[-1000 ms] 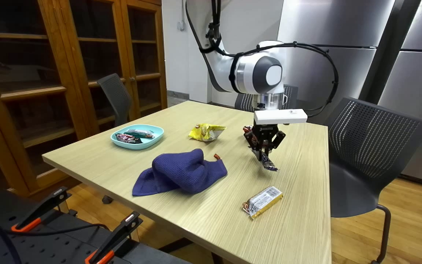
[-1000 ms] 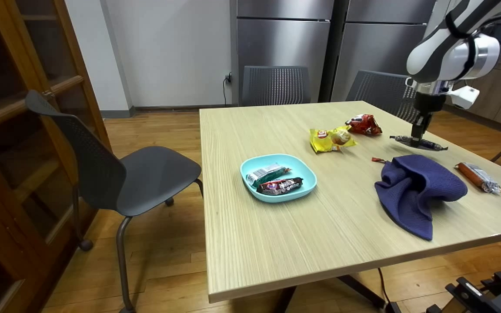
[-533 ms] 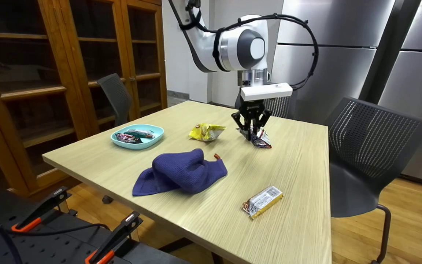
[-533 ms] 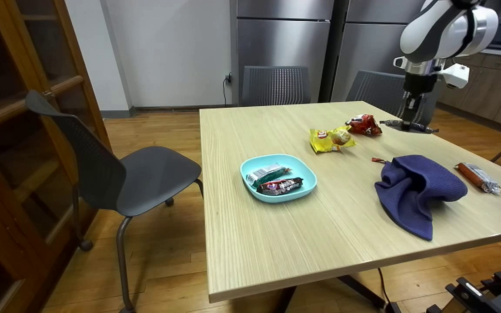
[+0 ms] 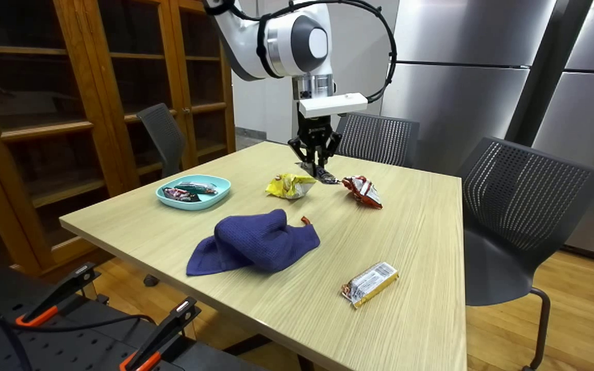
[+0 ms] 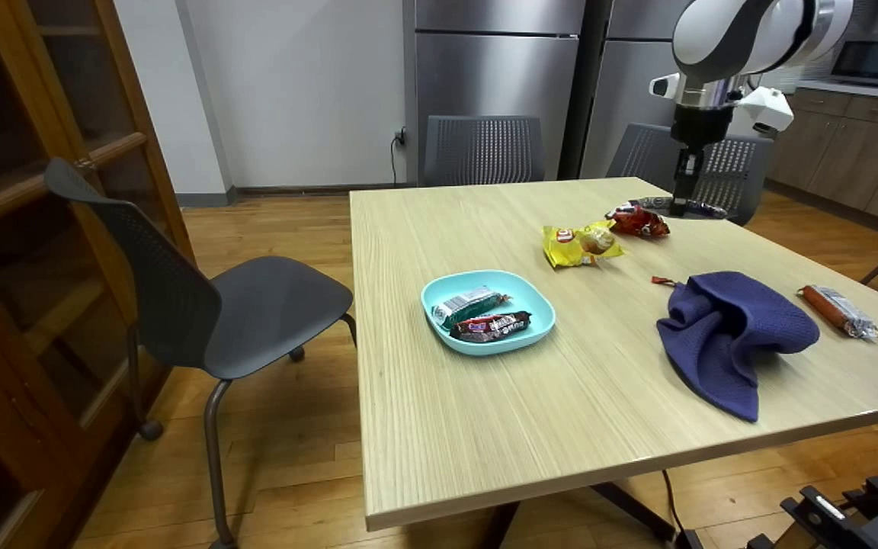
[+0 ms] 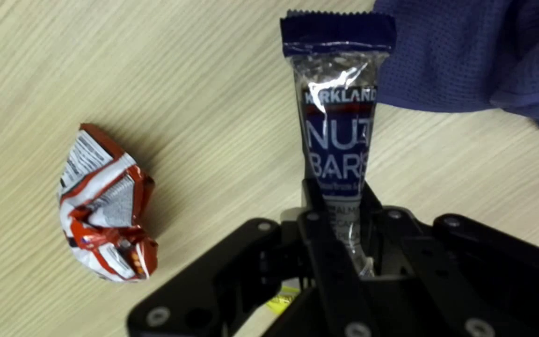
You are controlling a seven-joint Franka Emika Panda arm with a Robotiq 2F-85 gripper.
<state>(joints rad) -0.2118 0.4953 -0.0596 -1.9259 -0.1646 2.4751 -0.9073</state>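
wooden cabinet (image 5: 98, 103), steel fridges (image 5: 457, 113), floorboards (image 6: 279, 442)

Both exterior views look down across the table surface (image 5: 421, 247) from beyond its edge, sharing most of it — the wrist view faces down, close above.

The table (image 6: 576, 396) carries a turquoise dish (image 6: 523, 295), blue cloth (image 5: 258, 239), yellow packet (image 5: 290, 186), red packet (image 5: 363, 192) and wrapped bar (image 5: 370, 284).
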